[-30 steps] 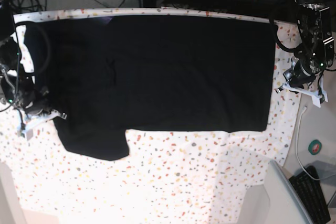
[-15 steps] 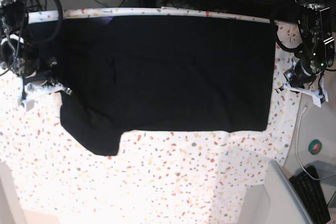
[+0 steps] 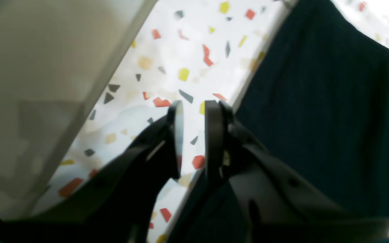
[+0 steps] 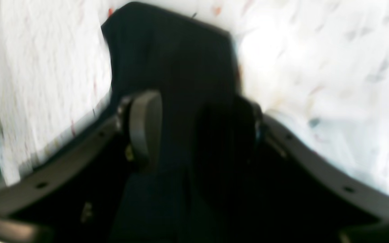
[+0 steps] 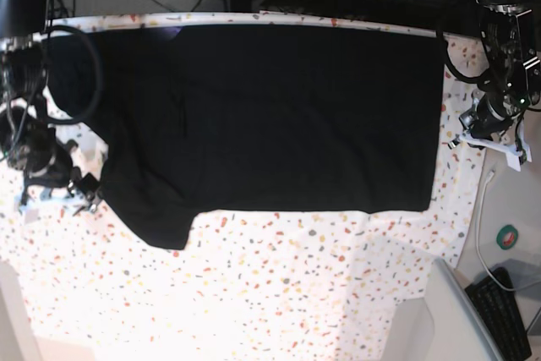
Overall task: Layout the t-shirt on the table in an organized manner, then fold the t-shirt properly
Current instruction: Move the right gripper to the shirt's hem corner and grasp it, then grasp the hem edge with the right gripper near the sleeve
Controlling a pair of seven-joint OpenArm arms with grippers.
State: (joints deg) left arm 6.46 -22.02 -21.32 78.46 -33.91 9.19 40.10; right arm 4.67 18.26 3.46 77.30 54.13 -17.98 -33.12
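T-shirt (image 5: 270, 116) long axis across table (image 5: 279, 285); sleeve between parted right gripper (image 4: 194, 131) pads, ungripped; left gripper (image 3: 194, 135) narrowly ajar, empty beside hem.

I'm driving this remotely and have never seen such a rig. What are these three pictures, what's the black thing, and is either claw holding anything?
You have two robot arms, each ending in a two-fingered claw with its own camera.

The base view looks down on a large white table cloth speckled with red, orange, yellow and grey flecks. A black short-sleeved fabric t-shirt lies spread flat on it.

The left wrist view looks along the left gripper, seen at the base view's right. Its jaws stand slightly apart over the speckled cloth beside the shirt's edge, with nothing between them.

The right wrist view is blurred. The right gripper, at the base view's left, has its jaws parted over the sleeve; whether fabric is gripped cannot be told.
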